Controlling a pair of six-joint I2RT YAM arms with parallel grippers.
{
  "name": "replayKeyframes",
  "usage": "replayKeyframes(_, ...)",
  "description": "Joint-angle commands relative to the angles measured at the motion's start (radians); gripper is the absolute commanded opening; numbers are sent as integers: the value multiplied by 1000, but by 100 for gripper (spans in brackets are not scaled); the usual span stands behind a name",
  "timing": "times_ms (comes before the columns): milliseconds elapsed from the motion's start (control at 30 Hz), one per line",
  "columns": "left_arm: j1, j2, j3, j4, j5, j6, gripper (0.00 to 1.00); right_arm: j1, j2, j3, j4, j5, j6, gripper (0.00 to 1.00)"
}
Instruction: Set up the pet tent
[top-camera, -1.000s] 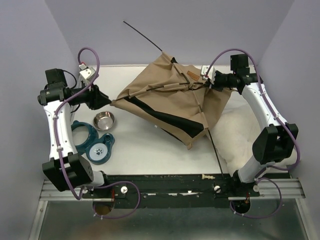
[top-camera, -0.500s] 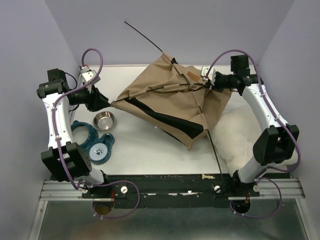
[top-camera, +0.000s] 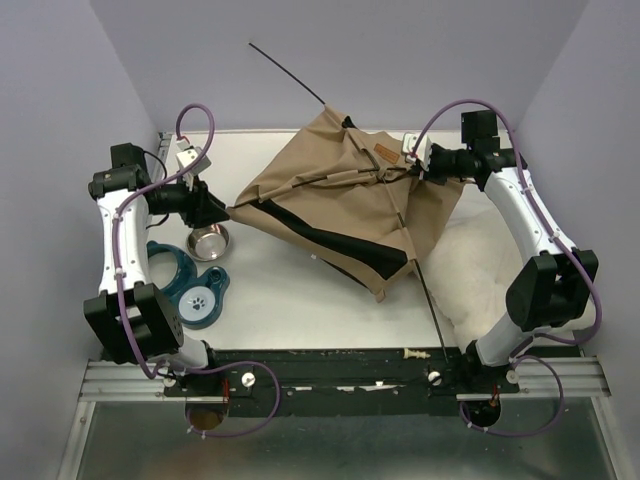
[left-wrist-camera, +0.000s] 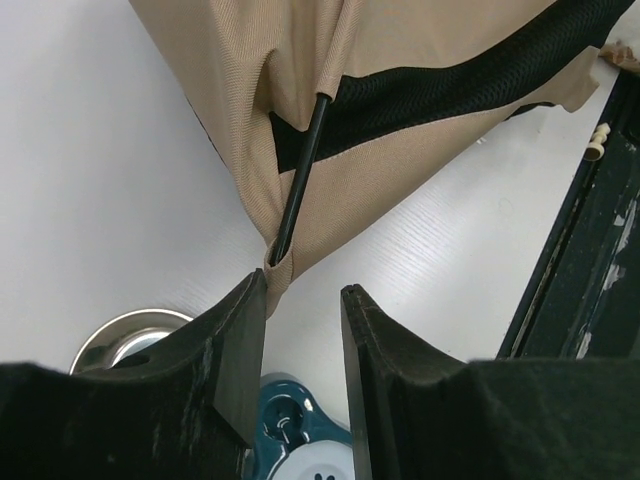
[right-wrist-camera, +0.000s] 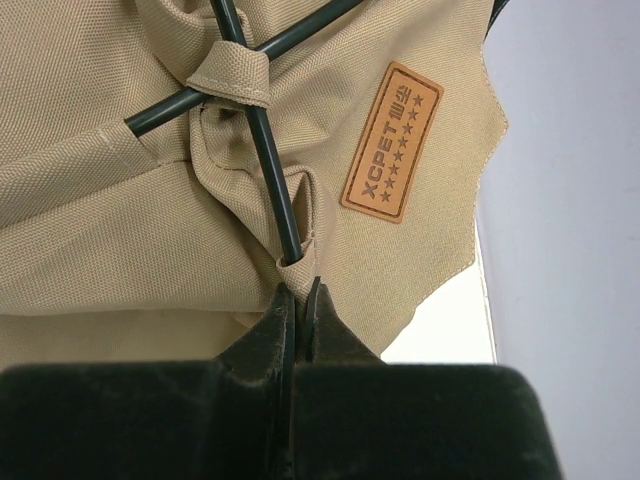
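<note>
The pet tent (top-camera: 340, 200) lies half collapsed on the table, tan fabric with black trim and thin black poles. One pole (top-camera: 290, 72) sticks out toward the back wall. My left gripper (top-camera: 224, 208) is open at the tent's left corner. In the left wrist view the corner's pole sleeve (left-wrist-camera: 272, 280) touches the tip of the left finger (left-wrist-camera: 235, 350), and the gripper (left-wrist-camera: 303, 300) holds nothing. My right gripper (top-camera: 408, 168) is shut on the tent's fabric sleeve (right-wrist-camera: 300, 262) at a pole end, beside the brown leather label (right-wrist-camera: 392, 142).
A steel bowl (top-camera: 208, 241) and a teal bowl holder (top-camera: 190, 285) sit just in front of my left gripper. A white fluffy cushion (top-camera: 480, 270) lies under the tent's right side. Another pole (top-camera: 430, 295) reaches to the black front rail (top-camera: 330, 365).
My left arm has swung right and its gripper has edged closer to the tent's left corner. The right arm and the tent have hardly moved.
</note>
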Motion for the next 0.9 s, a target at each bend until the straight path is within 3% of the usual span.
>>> replayKeyframes(0, -14, -44, -33, 108, -20, -61, 47, -27, -20, -19, -41, 37, 1, 1)
replayKeyframes(367, -19, -58, -65, 182, -52, -80, 47, -27, -20, -22, -67, 20, -31, 1)
replayKeyframes(667, -25, -55, -54, 121, -13, -19, 31, -26, -17, -21, -74, 17, -33, 1)
replayKeyframes(867, -35, -34, -43, 81, -12, 8, 31, -27, -17, -21, -74, 17, -31, 1)
